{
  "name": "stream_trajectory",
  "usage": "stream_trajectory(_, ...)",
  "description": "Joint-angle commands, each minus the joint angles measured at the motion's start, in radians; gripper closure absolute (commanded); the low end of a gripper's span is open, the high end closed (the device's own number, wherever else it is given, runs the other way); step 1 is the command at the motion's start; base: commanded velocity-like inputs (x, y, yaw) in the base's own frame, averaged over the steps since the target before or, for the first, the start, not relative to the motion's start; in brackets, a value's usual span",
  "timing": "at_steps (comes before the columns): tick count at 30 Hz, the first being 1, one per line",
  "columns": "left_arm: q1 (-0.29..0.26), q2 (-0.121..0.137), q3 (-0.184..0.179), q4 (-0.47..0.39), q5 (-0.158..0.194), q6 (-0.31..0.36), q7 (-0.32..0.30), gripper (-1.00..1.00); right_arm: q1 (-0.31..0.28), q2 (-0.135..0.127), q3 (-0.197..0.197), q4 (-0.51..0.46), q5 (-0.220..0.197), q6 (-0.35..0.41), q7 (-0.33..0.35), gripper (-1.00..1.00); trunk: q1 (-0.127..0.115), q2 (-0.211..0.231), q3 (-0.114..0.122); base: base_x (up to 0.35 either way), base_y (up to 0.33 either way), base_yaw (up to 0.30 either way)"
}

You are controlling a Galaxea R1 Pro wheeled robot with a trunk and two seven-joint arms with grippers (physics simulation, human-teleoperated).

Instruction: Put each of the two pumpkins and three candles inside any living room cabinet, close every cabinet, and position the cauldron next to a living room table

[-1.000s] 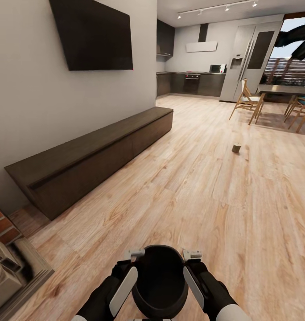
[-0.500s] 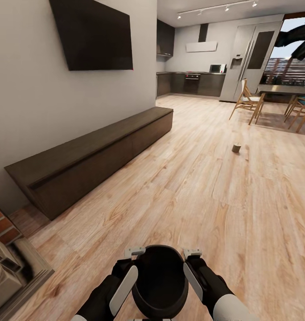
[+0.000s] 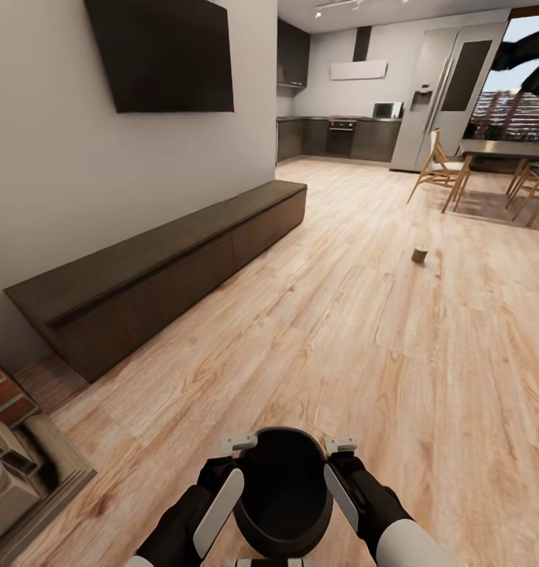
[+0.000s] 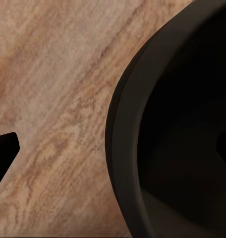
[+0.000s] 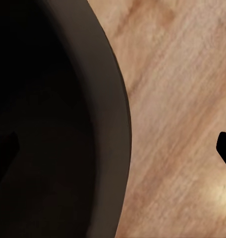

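Cauldron (image 3: 284, 492), one, black, round, mouth up, standing on the floor in front of our trunk between both arms; being round it has no long axis to speak of, its opening facing the ceiling and its rim level. Left tool (image 3: 221, 492) and right tool (image 3: 342, 488) sit against opposite sides of its wall, each wide open astride the rim, so we judge neither clamped on the pot; the wrist views show dark rim (image 4: 124, 148) and floorboards (image 5: 177, 124) beside it. Since a second ago the whole head view has shifted slightly, the far kitchen sitting higher in frame, which we read as camera or base motion, the pot not yet gripped; transport of the pot is not yet underway. Candle (image 3: 419, 254), one, stubby, tan, upright on the floor well ahead to the right, not yet stowed. Cabinet (image 3: 167, 276), long, low, dark brown, along the left wall, all fronts shut. Dining counter (image 3: 506, 148) with chairs, far right, a likely destination.
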Motion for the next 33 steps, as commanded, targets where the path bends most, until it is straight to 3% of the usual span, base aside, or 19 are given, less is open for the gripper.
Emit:
stream_trajectory(1,-0.001,0.0,-0.001,-0.001,0.009,0.001,0.009,-1.0,0.0,-0.001,0.005,-0.001,-0.01,0.003,-0.009,-1.0,0.0,-0.001,-0.005,0.0,0.0,0.0)
stream_trajectory(14,-0.001,0.0,-0.003,0.0,0.009,0.001,0.012,-1.0,-0.001,-0.001,0.008,-0.002,-0.01,-0.043,-0.009,-1.0,0.0,-0.001,-0.005,0.0,0.0,0.0)
stream_trajectory(21,-0.001,0.0,-0.004,0.0,0.008,0.0,0.013,-1.0,-0.001,-0.001,0.01,0.0,-0.009,-0.111,-0.009,-1.0,0.0,-0.001,-0.005,0.0,0.0,0.0)
stream_trajectory(33,-0.001,0.0,-0.004,0.005,0.004,0.0,0.012,-1.0,-0.001,0.0,0.01,0.001,-0.009,-0.119,-0.009,-1.0,0.0,-0.001,-0.005,0.0,0.0,0.0)
